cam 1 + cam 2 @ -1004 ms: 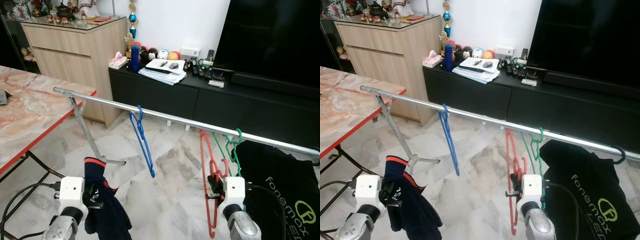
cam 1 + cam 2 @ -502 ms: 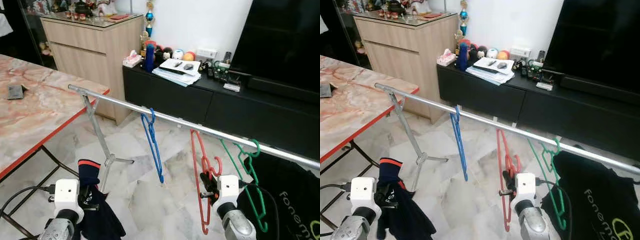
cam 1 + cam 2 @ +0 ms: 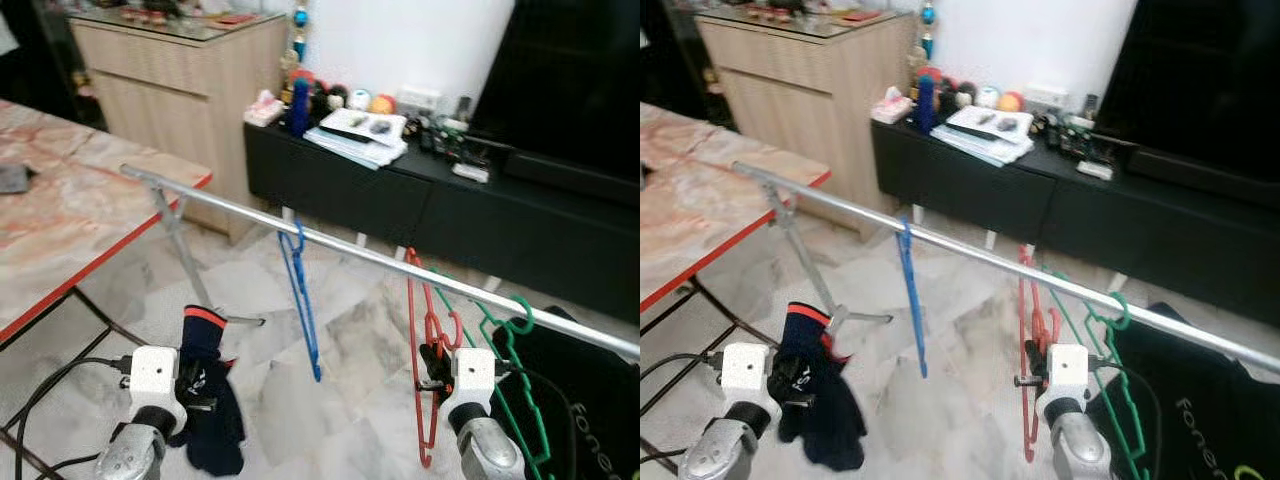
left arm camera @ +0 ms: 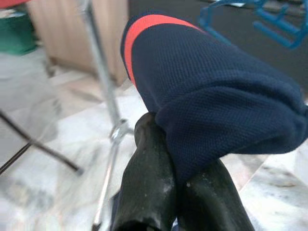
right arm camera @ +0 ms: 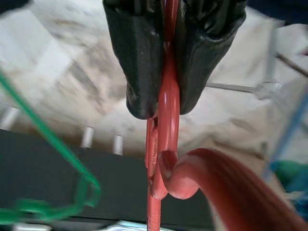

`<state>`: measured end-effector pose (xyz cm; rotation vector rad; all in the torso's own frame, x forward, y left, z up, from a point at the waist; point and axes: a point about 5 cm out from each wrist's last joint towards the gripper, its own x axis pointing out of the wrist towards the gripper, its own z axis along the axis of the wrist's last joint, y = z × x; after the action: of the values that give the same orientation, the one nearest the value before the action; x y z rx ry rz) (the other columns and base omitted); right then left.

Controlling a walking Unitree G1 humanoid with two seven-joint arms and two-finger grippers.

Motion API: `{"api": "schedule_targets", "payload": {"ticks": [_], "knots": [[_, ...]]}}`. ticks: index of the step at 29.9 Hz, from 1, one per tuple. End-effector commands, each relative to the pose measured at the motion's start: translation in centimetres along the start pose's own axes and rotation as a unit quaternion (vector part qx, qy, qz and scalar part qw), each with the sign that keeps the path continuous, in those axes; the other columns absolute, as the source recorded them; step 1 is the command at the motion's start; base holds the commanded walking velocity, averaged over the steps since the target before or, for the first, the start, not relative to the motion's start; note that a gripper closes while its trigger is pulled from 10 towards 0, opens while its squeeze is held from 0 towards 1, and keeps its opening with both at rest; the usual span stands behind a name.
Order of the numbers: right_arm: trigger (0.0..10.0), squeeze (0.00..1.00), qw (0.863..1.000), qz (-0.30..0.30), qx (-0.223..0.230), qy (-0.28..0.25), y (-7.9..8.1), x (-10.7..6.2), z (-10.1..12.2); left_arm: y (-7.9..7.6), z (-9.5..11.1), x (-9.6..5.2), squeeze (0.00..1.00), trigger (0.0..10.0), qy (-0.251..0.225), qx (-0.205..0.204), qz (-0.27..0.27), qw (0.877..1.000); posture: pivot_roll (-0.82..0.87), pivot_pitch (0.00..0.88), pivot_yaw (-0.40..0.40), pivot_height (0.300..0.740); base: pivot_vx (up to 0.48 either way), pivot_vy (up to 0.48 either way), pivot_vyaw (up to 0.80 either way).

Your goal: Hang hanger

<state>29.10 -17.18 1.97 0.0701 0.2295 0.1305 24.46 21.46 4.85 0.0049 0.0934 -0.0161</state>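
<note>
1. The red hanger (image 3: 418, 370) is pinched flat between the closed fingers of the right gripper (image 5: 163, 103), so that its hook (image 3: 412, 262) is kept steady below the rail (image 3: 350, 247)
2. The hook is seen below the rail, between the blue hanger (image 3: 300, 300) and the green hanger (image 3: 505, 385); it is not yet seated
3. The grip is judged to be kept until the hook bears the weight, lest the hanger slip off
4. A navy garment (image 3: 210, 400) is clamped in the closed left gripper (image 4: 175, 166), held low and clear of the rail, presumably so it is kept off the floor (image 3: 260, 290) while the right arm works
</note>
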Motion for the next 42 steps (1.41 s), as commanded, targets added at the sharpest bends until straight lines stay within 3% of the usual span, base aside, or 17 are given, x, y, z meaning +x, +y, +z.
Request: {"api": "schedule_targets", "payload": {"ticks": [1, 7, 16, 29, 42], "knots": [[10.0, 0.0, 1.0, -0.007, 0.003, -0.018, -0.2, 0.1, 0.7, 0.2, 0.5, 0.1, 0.0, 10.0, -0.012, 0.009, -0.001, 1.0, -0.01, 0.0, -0.029, 0.74, 0.0, 0.0, 0.0], [10.0, 0.0, 0.999, -0.019, 0.007, -0.037, -0.3, 0.3, 1.3, 0.0, 0.5, 0.1, 0.0, 10.0, -0.012, 0.011, -0.007, 1.0, -0.01, 0.005, -0.027, 0.74, 0.0, 0.0, 0.0], [10.0, 0.0, 0.998, -0.062, 0.009, 0.001, -1.2, 1.5, 1.9, -0.1, 0.5, 0.2, 0.0, 10.0, -0.008, 0.013, -0.012, 1.0, 0.0, 0.02, -0.018, 0.74, 0.0, 0.0, 0.0], [10.0, 0.0, 0.998, -0.057, 0.018, -0.003, 0.4, 4.8, 6.0, -0.3, 0.7, 0.3, 0.0, 10.0, -0.008, 0.017, -0.015, 1.0, 0.02, 0.023, -0.018, 0.74, 0.0, 0.0, 0.0], [10.0, 0.0, 0.992, -0.1, 0.054, 0.05, 0.0, 5.7, 6.9, -0.1, 0.6, 0.1, 0.0, 10.0, -0.003, 0.02, -0.013, 1.0, 0.04, 0.027, -0.022, 0.74, 0.0, 0.0, 0.0]]}}
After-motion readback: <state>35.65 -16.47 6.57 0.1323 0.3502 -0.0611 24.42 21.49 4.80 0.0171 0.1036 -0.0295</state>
